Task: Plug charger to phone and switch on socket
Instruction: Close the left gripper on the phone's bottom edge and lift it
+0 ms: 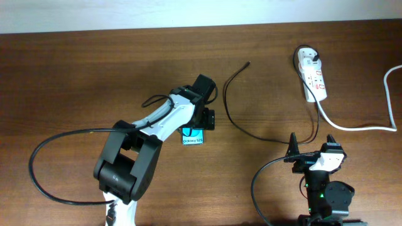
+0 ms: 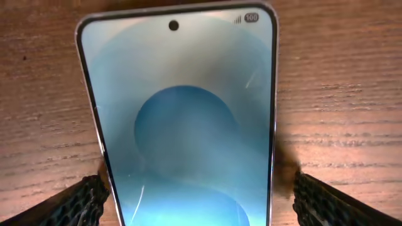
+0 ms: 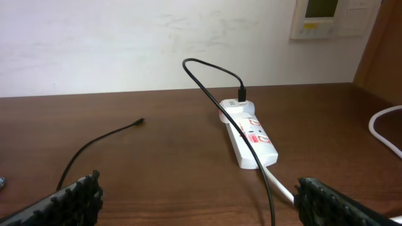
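Task status: barely begun on the evidence available. The phone [image 2: 182,125] lies flat and face up on the worktop [image 1: 75,75], screen lit, near the middle and under the left arm. The left gripper [image 2: 201,207] is spread astride the phone's lower part. One finger is close against one edge and the other stands clear of the opposite edge, so no firm hold is evident. The charger [image 1: 227,103] has its dark plug seated at the far end of the socket [image 1: 313,75]. Its connector tip lies loose on the bare wood, well apart from the phone, so the connection to the phone is not made. Whether the socket is switched on cannot be told; its red marks are too small to read. The right gripper [image 3: 201,210] is spread wide and empty, raised well above the worktop at the near right, facing the socket. Remaining: pick up the tip, insert it, press the switch. Surface: dark brown wood grain. A thick white cord [image 1: 377,129] trails off to the right. Room: pale wall behind the worktop, with a small wall panel [image 3: 323,17].
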Controlling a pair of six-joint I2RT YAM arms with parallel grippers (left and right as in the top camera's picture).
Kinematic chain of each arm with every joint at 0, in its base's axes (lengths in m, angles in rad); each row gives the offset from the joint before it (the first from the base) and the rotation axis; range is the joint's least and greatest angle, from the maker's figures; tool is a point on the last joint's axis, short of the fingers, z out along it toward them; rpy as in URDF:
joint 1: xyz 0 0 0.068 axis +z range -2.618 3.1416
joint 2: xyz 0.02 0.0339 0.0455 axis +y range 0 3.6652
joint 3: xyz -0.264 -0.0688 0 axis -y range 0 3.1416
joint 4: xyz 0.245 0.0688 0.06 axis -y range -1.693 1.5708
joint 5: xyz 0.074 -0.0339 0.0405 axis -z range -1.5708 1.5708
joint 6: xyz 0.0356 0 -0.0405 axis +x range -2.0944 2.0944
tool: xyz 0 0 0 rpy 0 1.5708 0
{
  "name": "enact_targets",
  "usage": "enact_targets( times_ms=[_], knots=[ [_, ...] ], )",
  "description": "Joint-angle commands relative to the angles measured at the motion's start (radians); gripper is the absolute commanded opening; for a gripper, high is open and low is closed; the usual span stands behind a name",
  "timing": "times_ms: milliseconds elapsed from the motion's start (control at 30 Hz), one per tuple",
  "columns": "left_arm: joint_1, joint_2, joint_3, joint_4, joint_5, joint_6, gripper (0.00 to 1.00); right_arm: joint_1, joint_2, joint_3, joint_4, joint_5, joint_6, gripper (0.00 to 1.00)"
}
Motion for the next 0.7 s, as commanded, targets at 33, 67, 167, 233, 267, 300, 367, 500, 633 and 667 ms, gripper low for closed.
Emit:
enact_targets(
  times_ms=[33,67,167,233,267,300,367,500,633,667],
  knots=[
    [0.003,0.055,-0.044,0.022,0.037,-0.020,0.99,0.005,-0.008,-0.005,-0.006,0.008,0.008,0.98],
    [0.003,0.056,-0.044,0.023,0.034,-0.043,0.99,0.005,-0.008,-0.005,-0.006,0.008,0.008,0.98],
    [0.003,0.056,-0.044,0.036,0.026,-0.055,0.98,0.005,-0.008,-0.005,-0.006,0.008,0.008,0.98],
    [0.003,0.056,-0.045,0.031,0.027,-0.054,0.90,0.005,-0.008,-0.005,-0.006,0.008,0.008,0.98],
    [0.003,0.056,-0.045,0.024,0.027,-0.055,0.85,0.005,-0.008,-0.005,-0.006,0.008,0.008,0.98],
    [0.003,0.056,-0.045,0.018,0.026,-0.054,0.83,0.005,-0.008,-0.005,-0.006,0.008,0.008,0.98],
    [0.003,0.056,-0.046,0.004,0.027,-0.054,0.83,0.005,-0.008,-0.005,-0.006,0.008,0.008,0.98],
    [0.003,0.056,-0.047,-0.033,0.027,-0.053,0.97,0.005,-0.008,-0.005,-0.006,0.008,0.008,0.98],
    [0.003,0.056,-0.047,-0.046,0.027,-0.053,0.76,0.005,-0.008,-0.005,-0.006,0.008,0.008,0.98],
    [0.003,0.056,-0.047,-0.046,0.027,-0.054,0.70,0.005,-0.008,-0.005,-0.006,0.008,0.008,0.98]
  ],
)
